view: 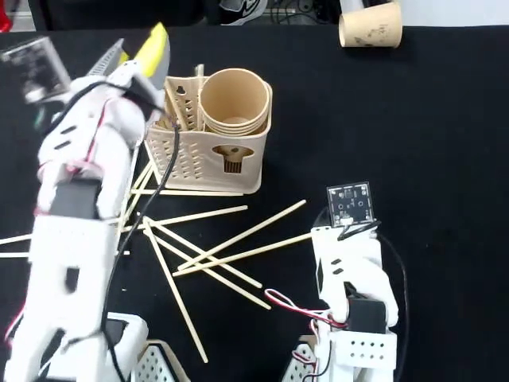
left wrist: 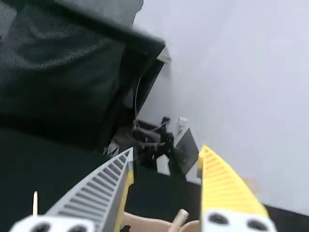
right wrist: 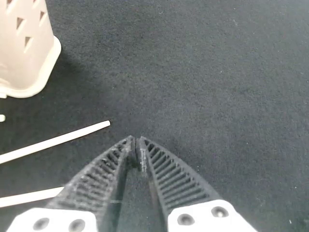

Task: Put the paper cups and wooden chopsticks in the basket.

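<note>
A beige perforated basket [view: 208,163] stands left of centre; stacked paper cups [view: 235,102] fill one side and a few wooden chopsticks [view: 176,107] stick up in the other. Another paper cup [view: 370,28] lies on its side at the far right edge. Several chopsticks [view: 238,237] lie scattered in front of the basket. My left gripper [view: 131,49] hangs raised just left of the basket's top, open [left wrist: 166,150], with nothing between its grey and yellow fingers. My right gripper [right wrist: 136,141] is shut and empty, low over the cloth near a chopstick [right wrist: 58,139] and the basket's corner [right wrist: 26,53].
The black tablecloth [view: 429,143] stretches bare to the right of the basket. The right arm's folded body [view: 350,278] sits at the front right. More chopsticks [view: 16,243] reach past the left arm toward the table's left edge.
</note>
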